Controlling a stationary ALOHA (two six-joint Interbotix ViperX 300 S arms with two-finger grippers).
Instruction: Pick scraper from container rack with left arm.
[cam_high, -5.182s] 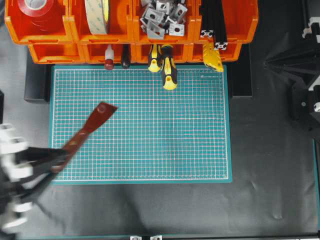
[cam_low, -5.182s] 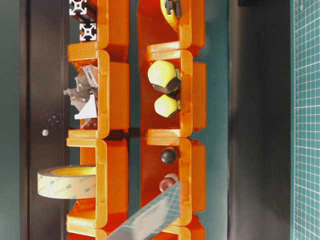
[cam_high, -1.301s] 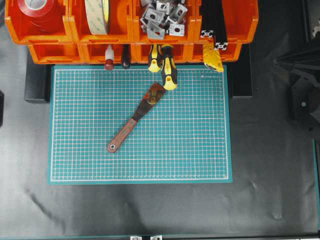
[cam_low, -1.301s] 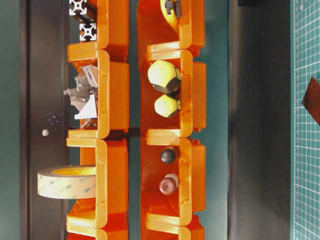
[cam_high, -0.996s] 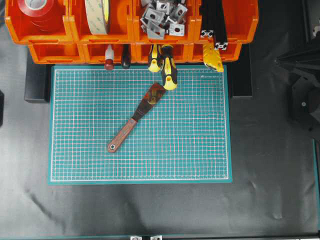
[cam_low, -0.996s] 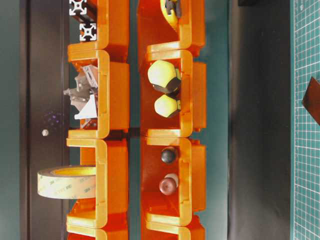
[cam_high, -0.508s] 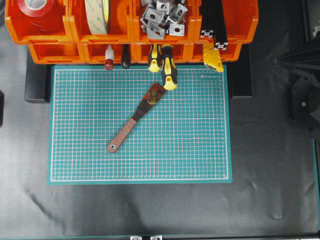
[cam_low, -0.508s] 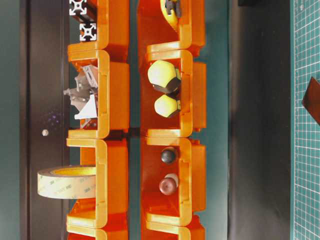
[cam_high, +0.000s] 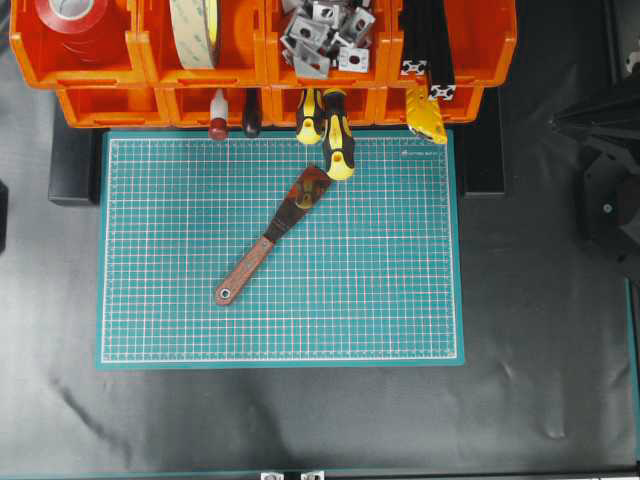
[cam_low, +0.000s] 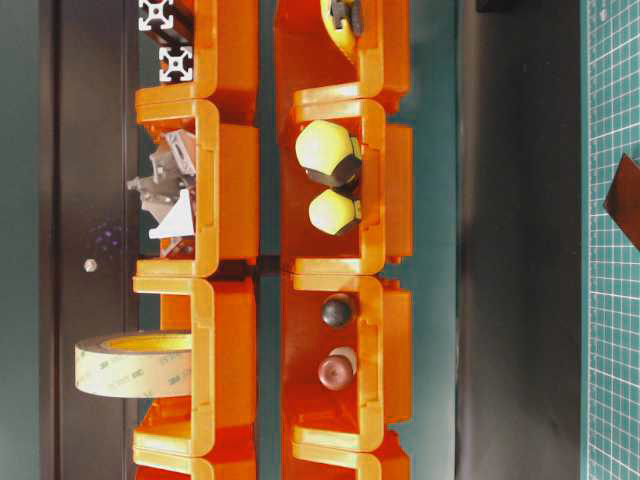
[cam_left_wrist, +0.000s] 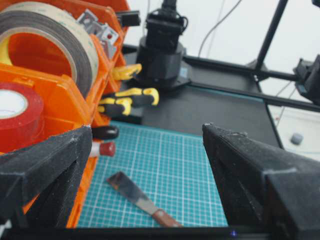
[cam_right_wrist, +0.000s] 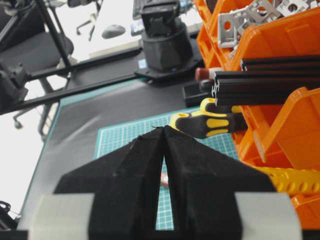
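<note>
The scraper lies flat and diagonal on the green grid mat, clear of any hand. Its reddish-brown wooden handle, with a hole at its end, points toward the lower left in the overhead view; its flared rusty blade points to the upper right, the blade's edge just beside a yellow-and-black handle that sticks out of the container rack. The rack is a row of bright orange bins in 2 tiers along the mat's far edge.
</note>
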